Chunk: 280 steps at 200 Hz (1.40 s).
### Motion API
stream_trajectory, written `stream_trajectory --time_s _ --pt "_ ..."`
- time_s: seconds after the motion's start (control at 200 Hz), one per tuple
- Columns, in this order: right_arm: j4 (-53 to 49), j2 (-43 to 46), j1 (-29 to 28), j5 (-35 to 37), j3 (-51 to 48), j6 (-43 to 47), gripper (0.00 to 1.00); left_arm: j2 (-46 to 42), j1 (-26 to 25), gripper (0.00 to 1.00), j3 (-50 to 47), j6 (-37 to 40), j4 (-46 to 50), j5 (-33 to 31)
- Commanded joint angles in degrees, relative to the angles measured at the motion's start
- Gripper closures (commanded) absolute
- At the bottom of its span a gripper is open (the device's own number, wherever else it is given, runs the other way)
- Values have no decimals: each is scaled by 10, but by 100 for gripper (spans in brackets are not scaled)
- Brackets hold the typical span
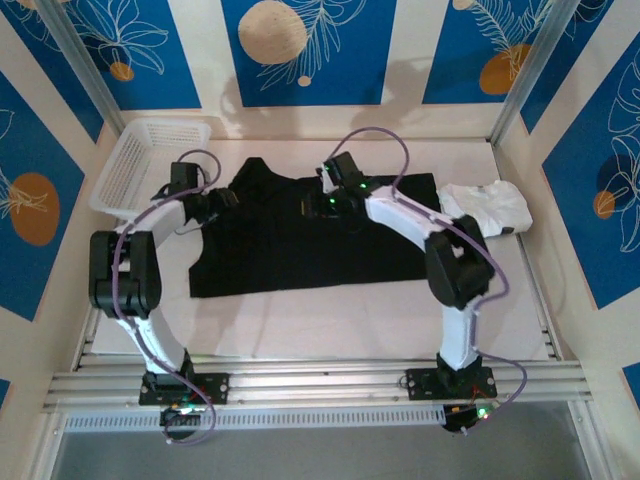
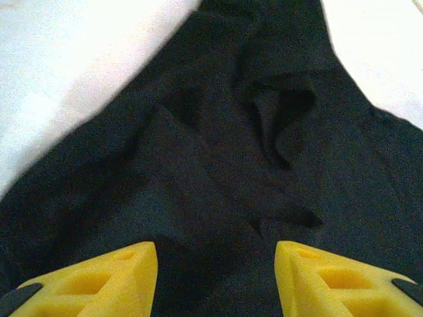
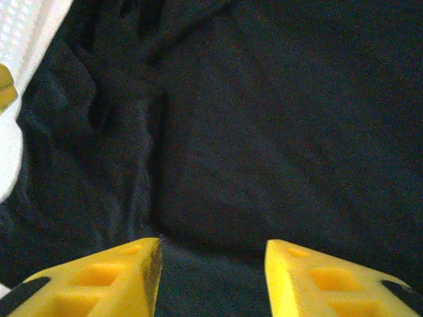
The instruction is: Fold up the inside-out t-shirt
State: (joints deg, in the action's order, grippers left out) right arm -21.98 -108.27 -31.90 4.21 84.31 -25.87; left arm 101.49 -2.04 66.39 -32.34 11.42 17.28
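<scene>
Basket point(image 1: 150, 165) near t-shirt point(image 1: 290, 255), seen overhead.

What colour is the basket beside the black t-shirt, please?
The basket is white, clearest in the top external view.

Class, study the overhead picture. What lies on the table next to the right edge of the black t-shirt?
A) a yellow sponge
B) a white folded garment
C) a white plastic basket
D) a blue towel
B: the white folded garment lies beside the right edge of the t-shirt, while the white basket sits off to the far left corner.
</scene>
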Motion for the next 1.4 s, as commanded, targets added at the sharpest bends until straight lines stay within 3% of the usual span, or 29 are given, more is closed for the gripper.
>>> stream_trajectory --time_s 0.0,0.15,0.28,0.505,0.755,0.98,1.185,1.29,1.395 --pt "-21 89 13 97 -91 49 47 -73 -22 49 -76 -19 -44 21" --pt "-65 179 92 108 -204 25 30 -147 -38 45 -169 -17 -43 20" --pt "-48 192 196 12 -261 -14 24 -169 -38 40 -227 -29 -58 29" --pt "-69 100 306 -71 -246 -39 27 -119 -13 38 -211 -31 -36 55" --pt "-66 97 381 -183 -326 -39 32 -115 -2 38 -250 -30 -27 44" --pt "-57 181 396 -205 -441 -69 35 -181 -2 38 -347 -55 -28 48" --pt "-106 369 388 -166 -530 -104 36 -347 -2 37 -453 -97 36 36" --pt "-117 457 359 -108 -513 -121 35 -406 -2 36 -411 -75 92 -6" --pt "-77 477 332 -36 -477 -101 32 -365 -1 34 -315 -33 103 -46"
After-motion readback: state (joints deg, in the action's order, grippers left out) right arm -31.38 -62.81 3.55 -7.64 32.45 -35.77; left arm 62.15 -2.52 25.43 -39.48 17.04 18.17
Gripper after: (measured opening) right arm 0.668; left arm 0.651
